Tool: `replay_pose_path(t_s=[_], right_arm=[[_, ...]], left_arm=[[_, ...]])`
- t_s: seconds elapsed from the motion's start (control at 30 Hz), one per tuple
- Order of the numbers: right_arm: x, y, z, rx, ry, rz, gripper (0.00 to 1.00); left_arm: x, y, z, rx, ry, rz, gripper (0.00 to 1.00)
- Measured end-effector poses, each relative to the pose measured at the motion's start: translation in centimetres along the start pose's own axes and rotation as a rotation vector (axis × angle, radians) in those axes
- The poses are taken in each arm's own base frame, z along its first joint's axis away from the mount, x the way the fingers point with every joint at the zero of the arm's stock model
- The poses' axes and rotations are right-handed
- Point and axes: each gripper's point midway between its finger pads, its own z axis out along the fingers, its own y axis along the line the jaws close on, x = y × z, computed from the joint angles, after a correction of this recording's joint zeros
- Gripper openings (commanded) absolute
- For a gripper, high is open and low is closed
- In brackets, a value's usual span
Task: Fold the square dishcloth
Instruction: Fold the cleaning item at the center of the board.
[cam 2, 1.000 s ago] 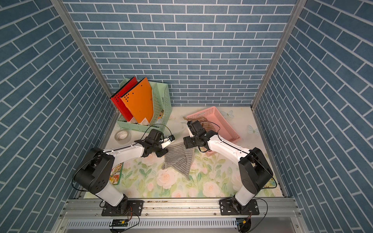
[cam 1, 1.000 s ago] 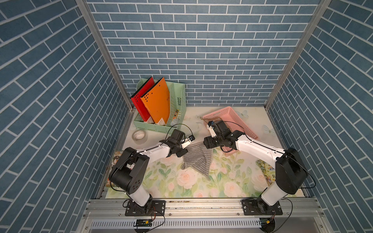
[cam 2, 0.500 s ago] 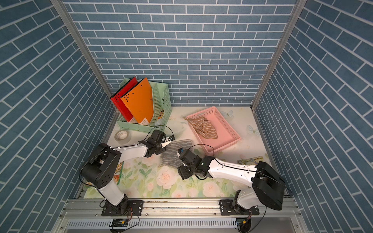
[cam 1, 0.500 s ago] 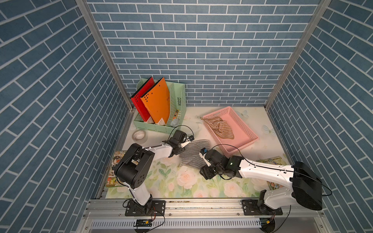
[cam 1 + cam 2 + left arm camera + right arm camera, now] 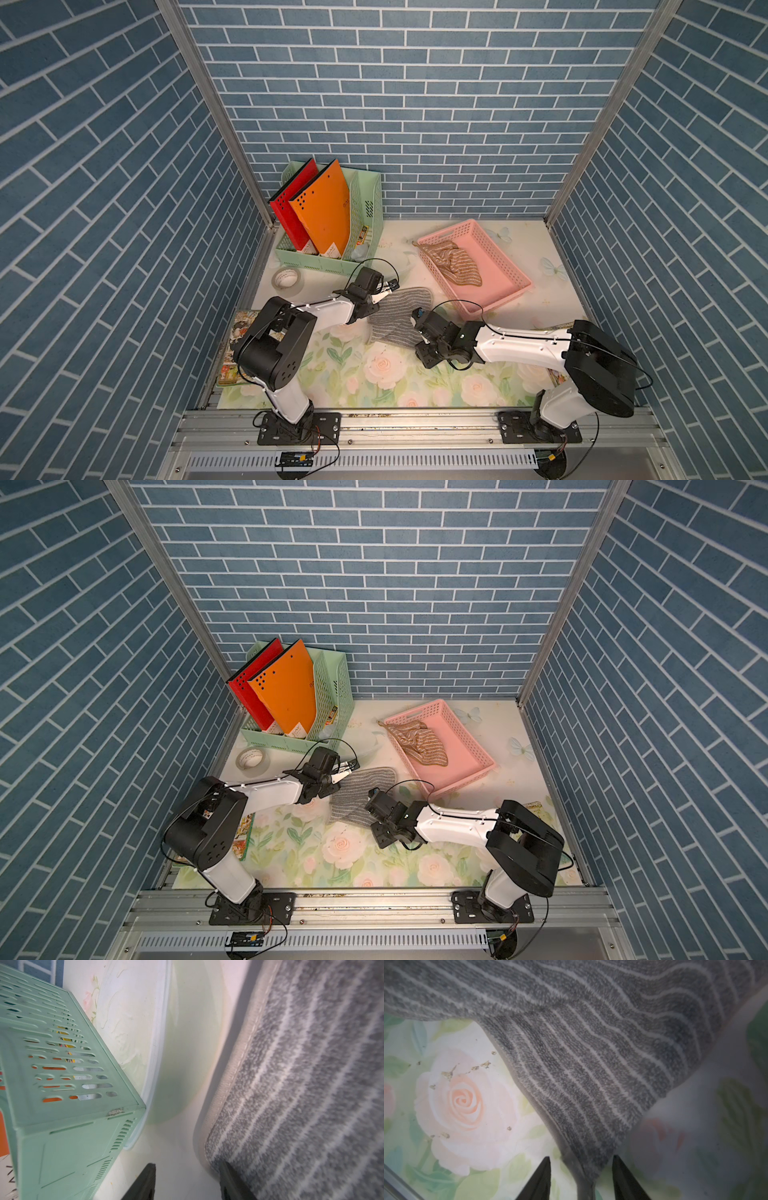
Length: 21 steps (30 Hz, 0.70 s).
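Grey striped dishcloth lies rumpled on the floral mat, mid-table. Right gripper straddles one corner, jaws apart and not clamped. Left gripper sits at the opposite hem, jaws parted too.

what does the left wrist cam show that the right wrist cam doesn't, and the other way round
Only the left wrist: the green file rack, orange showing through its slots, and the dishcloth's hemmed edge on pale table. Only the right wrist: a pink rose print with small specks, and a cloth corner lying between the right end effector's parted fingertips. Both: the grey striped dishcloth and a pair of dark fingertips standing apart.
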Motion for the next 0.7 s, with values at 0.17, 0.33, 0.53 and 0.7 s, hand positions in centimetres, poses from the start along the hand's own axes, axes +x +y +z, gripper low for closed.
replay_pose_path(t_s=[0.17, 0.33, 0.53, 0.7], right_arm=[[0.4, -0.6, 0.2, 0.032, 0.014, -0.041, 0.0], [1.1, -0.2, -1.0, 0.012, 0.03, -0.074, 0.0], [4.5, 0.0, -1.0, -0.024, 0.13, -0.113, 0.0], [4.8, 0.3, -0.8, -0.032, 0.166, -0.146, 0.0]], left_arm=[[-0.1, 0.5, 0.0, -0.029, 0.0, 0.02, 0.54], [0.4, 1.0, 0.2, -0.08, 0.005, 0.054, 0.54], [0.7, 1.3, 0.3, -0.116, 0.011, 0.084, 0.55], [0.0, 1.4, -1.4, -0.082, -0.034, 0.082, 0.71]])
